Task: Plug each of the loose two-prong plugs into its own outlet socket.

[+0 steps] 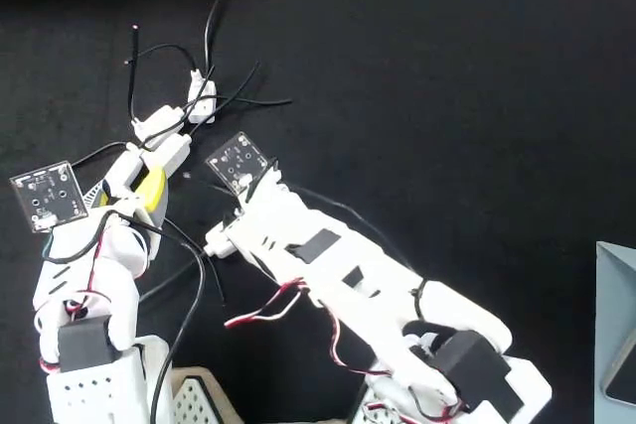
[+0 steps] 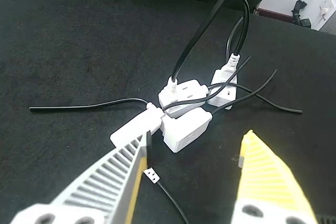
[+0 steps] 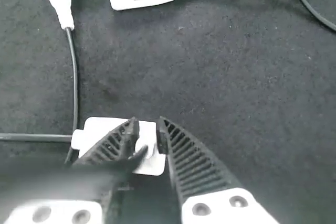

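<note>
Near the left edge of the black cloth-covered table point(image 1: 447, 96), the left gripper point(image 2: 195, 139) stands spread wide, one ribbed grey finger and one yellow, and holds nothing. It points at a tangle of white plastic plug-and-socket pieces point(image 2: 181, 94) on thin black cords point(image 2: 84, 106), lying toward the far-left corner. Nearest to it is a white rectangular plastic outlet block point(image 2: 186, 129).

Further right, and nearer the front edge, the right gripper point(image 3: 147, 127) has its black ribbed fingers pressed almost together, pinching a white plastic two-prong plug point(image 3: 97, 129) that rests on the cloth. Its prongs are hidden.

The step in hand looks like picking up this plug. The next move would likely call for lifting it, carrying it to the block's slotted face and lining the prongs up squarely. The light block may slide unless the left gripper braces it.
</note>
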Robot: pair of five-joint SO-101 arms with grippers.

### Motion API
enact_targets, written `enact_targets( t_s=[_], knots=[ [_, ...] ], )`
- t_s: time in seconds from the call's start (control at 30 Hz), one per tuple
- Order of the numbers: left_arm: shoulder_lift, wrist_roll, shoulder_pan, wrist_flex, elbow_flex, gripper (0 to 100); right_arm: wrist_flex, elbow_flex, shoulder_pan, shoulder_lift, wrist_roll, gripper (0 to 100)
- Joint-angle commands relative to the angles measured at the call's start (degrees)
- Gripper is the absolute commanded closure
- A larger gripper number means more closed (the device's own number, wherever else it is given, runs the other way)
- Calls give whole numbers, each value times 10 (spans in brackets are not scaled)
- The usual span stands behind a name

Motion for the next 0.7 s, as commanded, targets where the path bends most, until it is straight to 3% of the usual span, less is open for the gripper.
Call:
enact_targets(
  t_s=[0.0,0.23,0.67],
  knots=[
    [-5,2,1,-11,-1,722,2,7,-5,-15,15,987],
    [-5,2,1,-10,-1,720,-2,2,-4,-15,17,987],
    [-6,2,1,-9,-1,720,-120,-149,79,45,17,986]
  ],
)
